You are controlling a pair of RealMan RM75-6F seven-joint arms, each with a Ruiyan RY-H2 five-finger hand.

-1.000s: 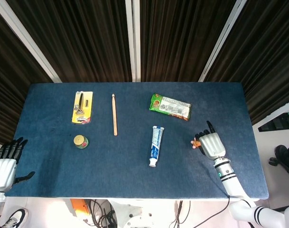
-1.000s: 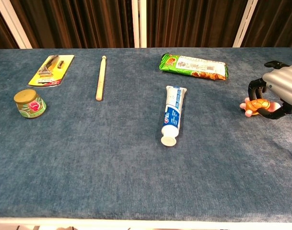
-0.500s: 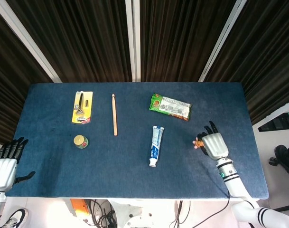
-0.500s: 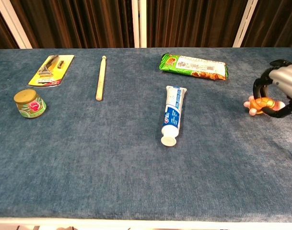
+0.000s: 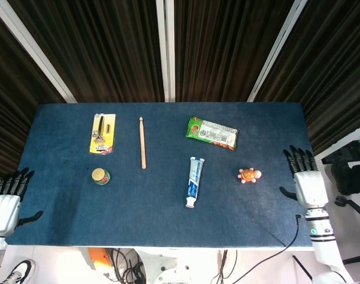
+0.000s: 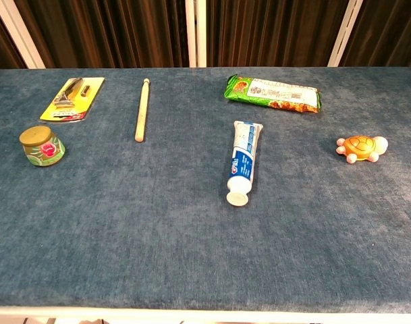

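A small orange toy turtle [image 5: 249, 175] [image 6: 361, 148] lies alone on the blue table [image 5: 168, 225], right of a toothpaste tube [image 5: 193, 181] [image 6: 242, 160]. My right hand [image 5: 304, 178] hovers at the table's right edge, fingers spread, holding nothing, a short way right of the turtle. At the table's left edge my left hand [image 5: 6, 200] is also spread and empty, nearest to a small round jar [image 5: 100, 176] [image 6: 41, 145]. Neither hand shows in the chest view.
A wooden stick [image 5: 142, 142] [image 6: 142, 108] and a carded razor pack [image 5: 102, 134] [image 6: 72, 98] lie at the back left. A green snack packet [image 5: 212, 132] [image 6: 273, 93] lies at the back right. Dark curtains hang behind the table.
My right hand let go of the toy turtle and drew back right to the table's edge, leaving the chest view. The turtle now lies free. The left hand stayed put.
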